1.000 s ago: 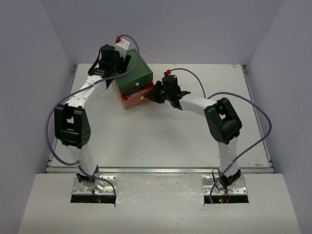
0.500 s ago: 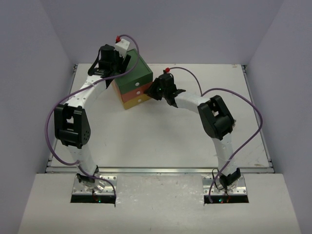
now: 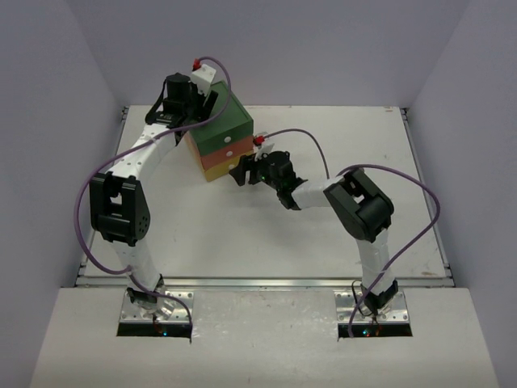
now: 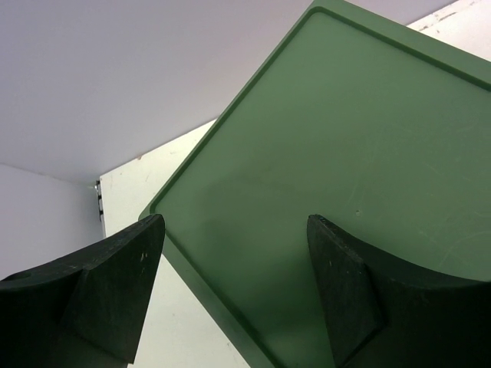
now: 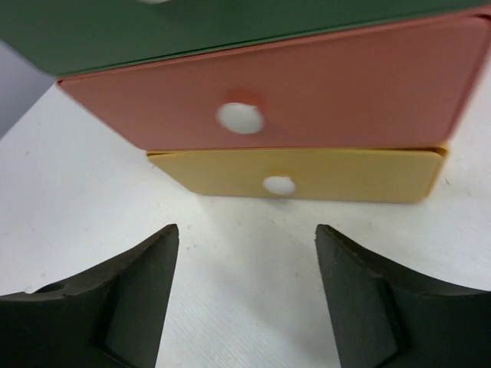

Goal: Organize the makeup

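No makeup shows in any view. The drawer box (image 3: 222, 136) stands at the table's back left, green on top, with all drawers shut. My left gripper (image 4: 234, 222) hangs open over the green lid (image 4: 345, 138), one finger past its rear corner, holding nothing. My right gripper (image 5: 247, 230) is open and low over the table, just in front of the yellow bottom drawer (image 5: 330, 172) and its white knob (image 5: 278, 185). The orange drawer (image 5: 322, 84) above has its own white knob (image 5: 239, 118). In the top view the right gripper (image 3: 239, 173) sits at the box's front corner.
The white table (image 3: 266, 234) runs to a metal rim along its sides and near edge. Plain walls close in behind and on both sides. Purple cables (image 3: 404, 174) loop from both arms over the table.
The orange drawer, pulled out a second ago, is now pushed shut. My right gripper has dropped and moved left to the yellow drawer and opened. The left arm has not moved.
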`<action>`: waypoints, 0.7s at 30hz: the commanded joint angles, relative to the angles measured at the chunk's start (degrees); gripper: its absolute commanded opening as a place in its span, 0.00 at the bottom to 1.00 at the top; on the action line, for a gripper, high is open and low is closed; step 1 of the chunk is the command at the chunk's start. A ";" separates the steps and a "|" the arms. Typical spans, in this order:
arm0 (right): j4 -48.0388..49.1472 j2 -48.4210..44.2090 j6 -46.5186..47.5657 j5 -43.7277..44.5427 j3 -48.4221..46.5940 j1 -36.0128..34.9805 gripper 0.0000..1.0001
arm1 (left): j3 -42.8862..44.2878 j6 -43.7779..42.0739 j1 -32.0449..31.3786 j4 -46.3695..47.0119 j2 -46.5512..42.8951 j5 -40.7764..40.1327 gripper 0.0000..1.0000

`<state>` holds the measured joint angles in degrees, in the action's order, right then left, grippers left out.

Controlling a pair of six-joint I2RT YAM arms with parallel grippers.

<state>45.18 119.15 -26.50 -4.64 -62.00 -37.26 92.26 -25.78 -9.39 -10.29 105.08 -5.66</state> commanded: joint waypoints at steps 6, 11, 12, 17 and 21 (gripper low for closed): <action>10.17 7.30 3.00 8.07 -5.89 -1.85 0.70 | 0.00 -0.71 -0.10 -10.72 2.53 2.23 0.76; 8.18 9.57 -2.71 11.96 -8.76 -1.85 0.63 | 0.08 -0.76 -0.14 -10.72 2.73 2.38 0.76; 8.17 9.90 -3.28 11.73 -9.31 -1.85 0.61 | 0.11 -0.76 -0.11 -10.72 2.77 2.41 0.76; 8.09 11.98 -4.79 11.84 -11.39 -1.94 0.56 | 0.38 -1.03 -0.10 -10.72 2.85 2.32 0.76; 4.27 12.94 -6.52 12.62 -13.89 -1.94 0.51 | 0.46 -1.20 -0.10 -10.72 2.85 2.06 0.77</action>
<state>50.12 131.73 -30.61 5.58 -72.40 -39.13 93.34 -26.48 -9.39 -12.06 105.25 -4.84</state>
